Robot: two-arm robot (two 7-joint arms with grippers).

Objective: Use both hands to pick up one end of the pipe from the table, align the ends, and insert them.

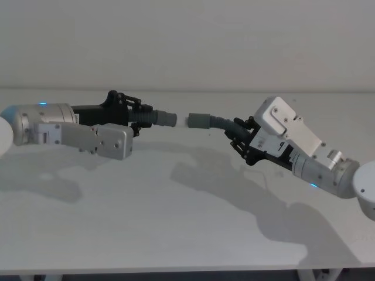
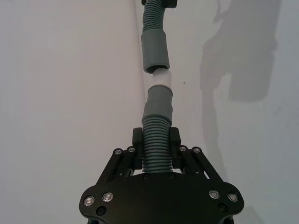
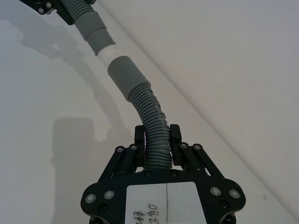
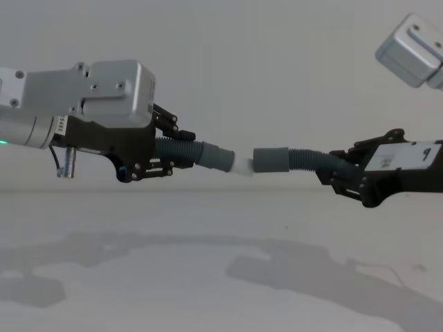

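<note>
Head cam looks down from above the worktop (image 1: 176, 222); chest cam sits low, side-on. Wrist cams close behind each claw, facing each other. All share the pipe (image 4: 208, 155) ends.

Dark grey ribbed pipe (image 4: 187, 151) pieces, smooth grey cuffs (image 4: 270, 160), white spigot (image 4: 241, 165); black grippers (image 4: 163, 149), white table (image 1: 176, 222).

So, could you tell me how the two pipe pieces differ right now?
The left gripper holds the straight piece, which ends in a white spigot. The right gripper holds the curved piece, which ends in an open grey cuff. Both are dark ribbed hose, held above the table.
</note>
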